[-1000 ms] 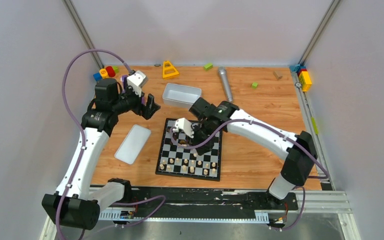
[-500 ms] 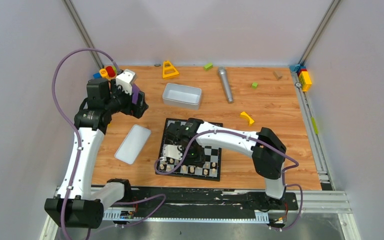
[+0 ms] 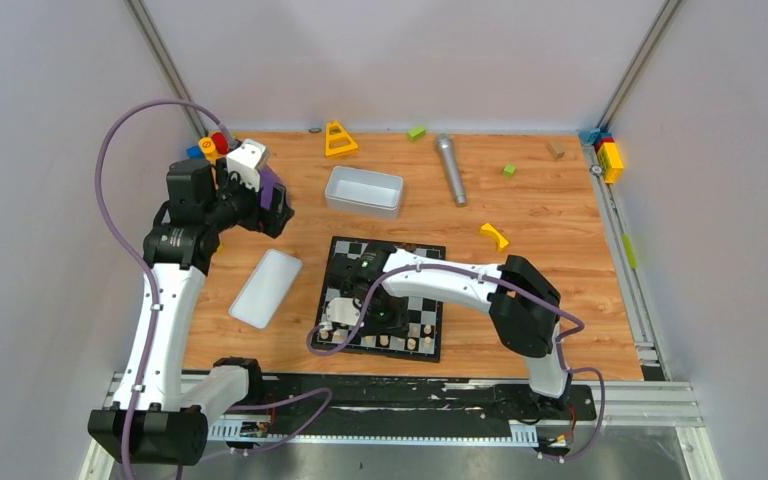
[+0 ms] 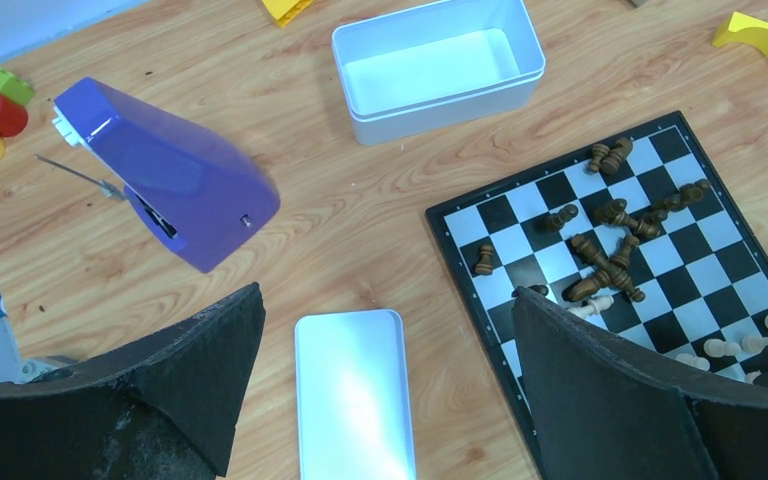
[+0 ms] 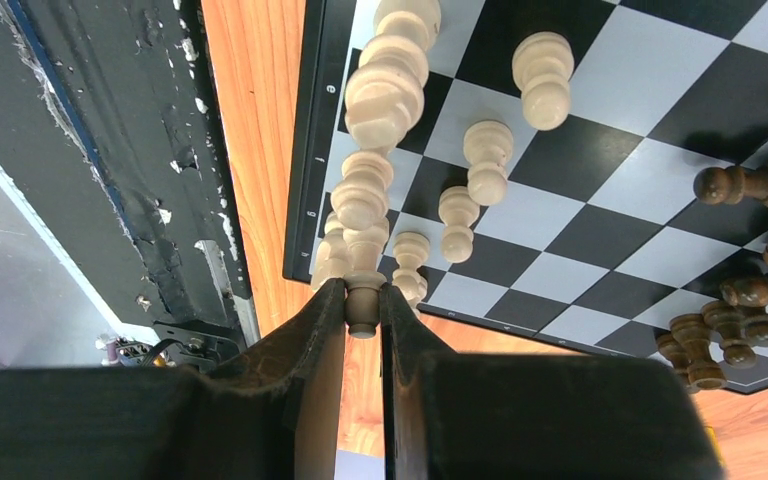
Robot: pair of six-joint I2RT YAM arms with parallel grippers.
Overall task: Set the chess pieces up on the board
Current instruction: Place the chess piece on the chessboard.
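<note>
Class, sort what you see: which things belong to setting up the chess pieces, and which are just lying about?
For the job: board, dark pieces, pale pieces, right gripper shut on a pale piece.

Lying about: tray, lid, grey cylinder, yellow arch, yellow triangle, green block.

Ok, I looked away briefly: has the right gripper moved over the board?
Yes. The right gripper, shut on a pale piece, went from the middle of the board towards its near edge.

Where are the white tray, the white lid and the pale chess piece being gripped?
white tray (image 4: 440, 108), left wrist view, side wall.
white lid (image 4: 352, 395), left wrist view, top face centre.
pale chess piece (image 5: 363, 303), right wrist view, pinched end.
</note>
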